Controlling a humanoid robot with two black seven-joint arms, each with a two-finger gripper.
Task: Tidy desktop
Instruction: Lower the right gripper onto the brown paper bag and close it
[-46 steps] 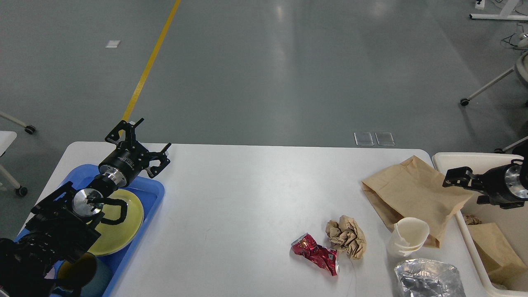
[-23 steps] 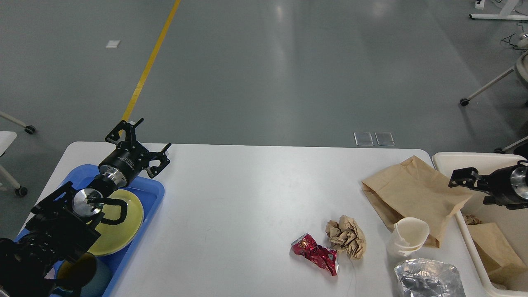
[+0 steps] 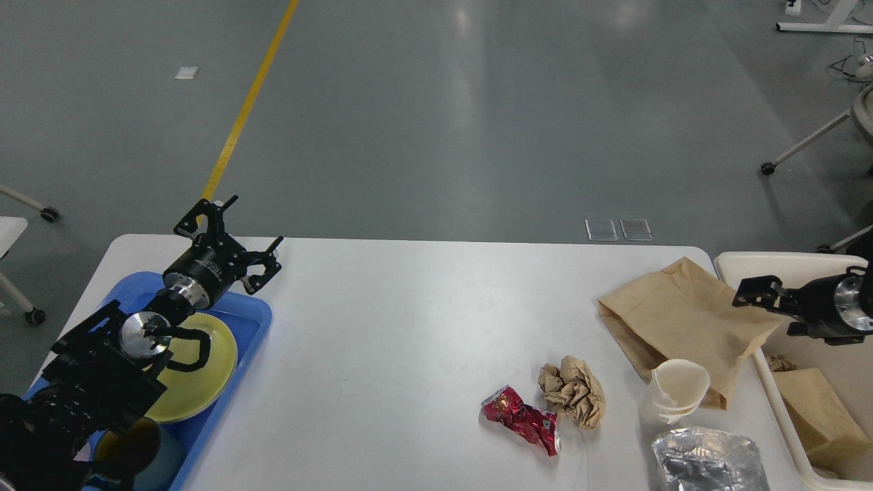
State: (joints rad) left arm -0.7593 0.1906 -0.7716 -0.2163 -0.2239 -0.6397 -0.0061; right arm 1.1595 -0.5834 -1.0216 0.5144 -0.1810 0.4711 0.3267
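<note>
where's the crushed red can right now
In the head view, the crushed red metal can lies on the white desktop, toward its near right part, just left of the crumpled brown paper ball and touching it.

We see white desktop (image 3: 382,327) with rounded corners. On it at our left: blue tray (image 3: 256,320). At right: flat brown paper bag (image 3: 682,314), white paper cups (image 3: 675,392) touching its near edge, crumpled brown paper (image 3: 573,390) just beside crushed red can (image 3: 524,417), foil piece (image 3: 709,464) at near edge.
</note>
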